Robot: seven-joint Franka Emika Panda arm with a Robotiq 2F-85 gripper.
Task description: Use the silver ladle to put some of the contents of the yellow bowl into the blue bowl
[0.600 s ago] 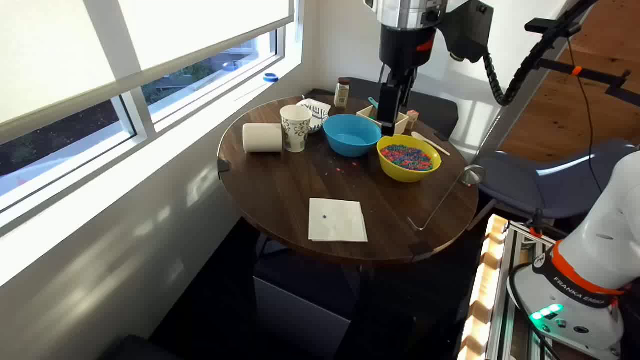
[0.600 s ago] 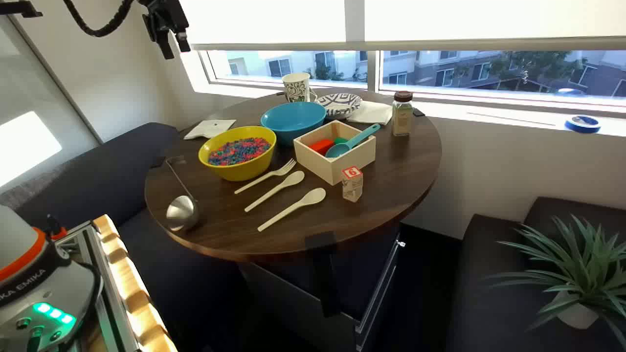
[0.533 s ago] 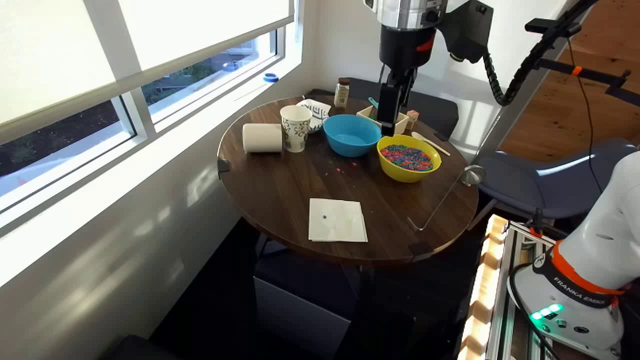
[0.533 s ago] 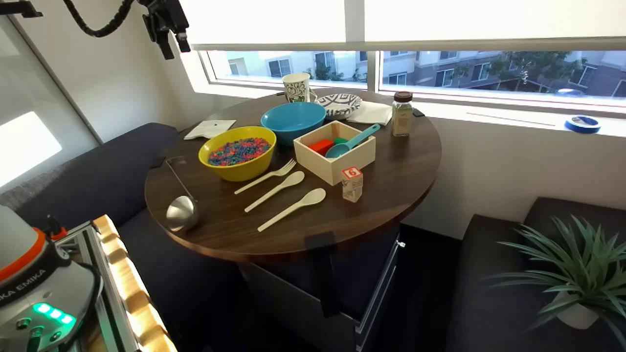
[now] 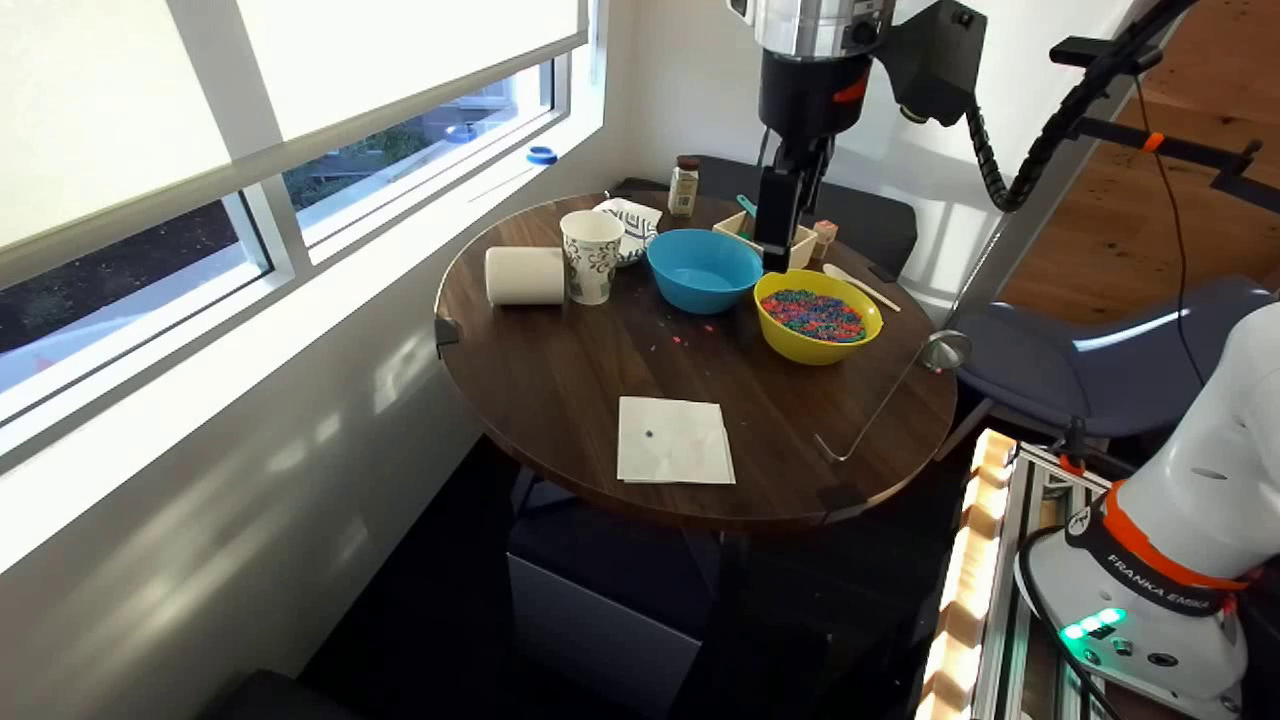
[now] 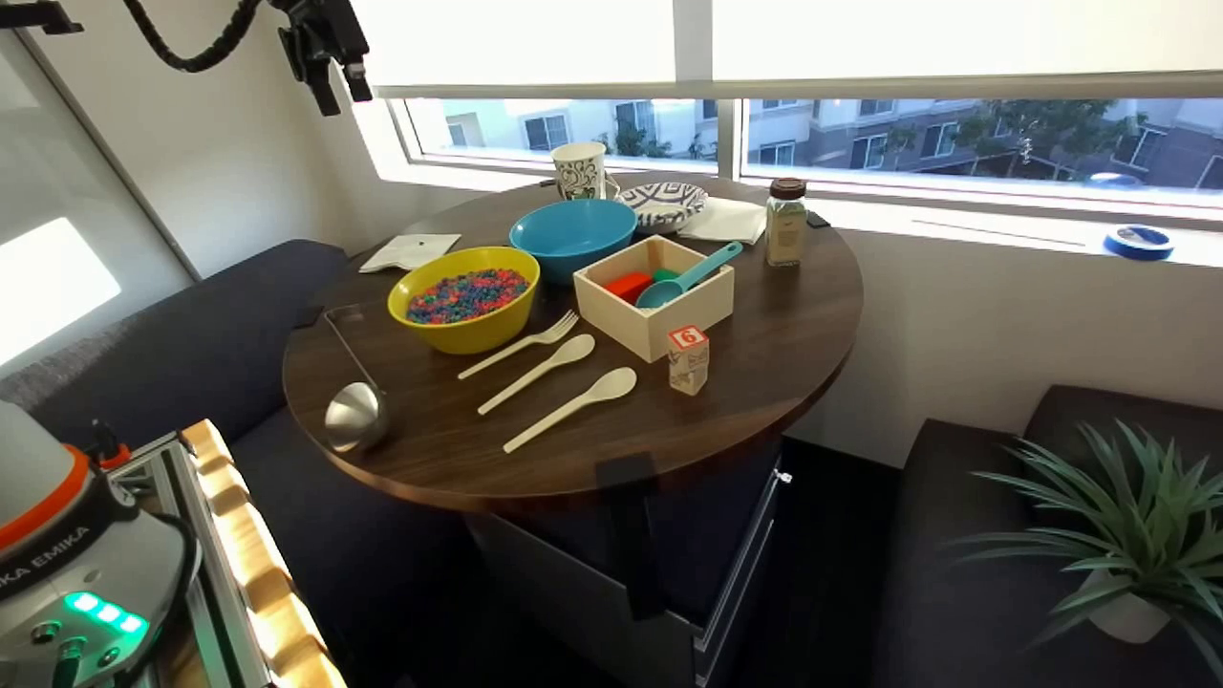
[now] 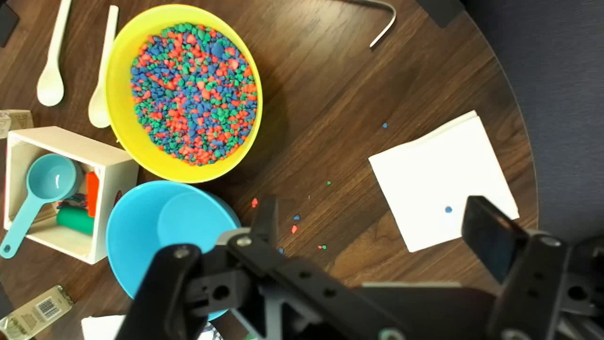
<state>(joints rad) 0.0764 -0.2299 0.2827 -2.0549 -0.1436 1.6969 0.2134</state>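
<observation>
Above the round brown wooden table (image 5: 560, 385), the black gripper (image 7: 375, 219) hangs with fingers spread. Near the edge lies the long silver metal ladle (image 6: 355, 416), apart from the round yellow bowl (image 6: 473, 338) and round turquoise-blue bowl (image 6: 575, 229).

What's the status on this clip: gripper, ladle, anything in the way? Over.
Gripper open, nothing held, hanging above the table. Silver ladle lying on it, ungrasped. Loose pieces beside the blue bowl, probably no obstacle.

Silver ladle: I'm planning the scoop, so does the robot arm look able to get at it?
Probably yes: the pincer is open and holds nothing, and the silver ladle lies uncovered, not touching the yellow bowl.
</observation>
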